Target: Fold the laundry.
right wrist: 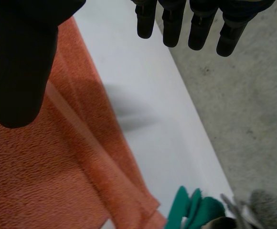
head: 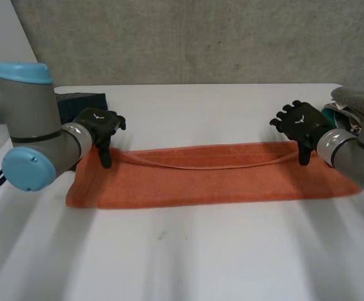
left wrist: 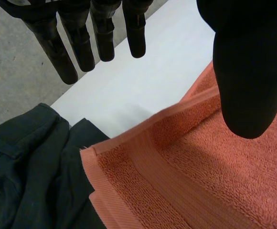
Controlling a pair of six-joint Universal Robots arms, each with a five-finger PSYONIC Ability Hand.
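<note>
**Orange towel** (head: 213, 179): lying lengthwise across the white tabletop (head: 188, 251), looking already doubled. The far edge of its upper layer is sagging in a shallow curve between the two hands.

**Left hand** (head: 97, 125): hanging over the towel's far left corner. Its fingers (left wrist: 81, 43) are pointing straight out, well apart from the thumb, which is aiming down at the hem band. It is gripping nothing, and whether the thumb is touching the cloth cannot be told.

**Right hand** (head: 301, 123): mirroring this at the far right corner, with fingers (right wrist: 196, 24) straight, thumb spread away over the terry, and no cloth pinched.

**Dark garment** (left wrist: 28, 176): lying right against the left corner.

**Green cloth** (right wrist: 196, 210) and **grey cloth** (right wrist: 272, 205): lying piled near the right end.

**Step in hand (judged):** taking both far corners for the next fold.

**Handling advice:**
- Each hand should be closing thumb-over, fingers-under on the hem band.
- Each should be catching both layers rather than the top one alone.
- Both should be rising level, so the sagging edge is pulling taut.
- The left hand should be keeping clear of the dark garment, so as not to be gathering it in.
</note>
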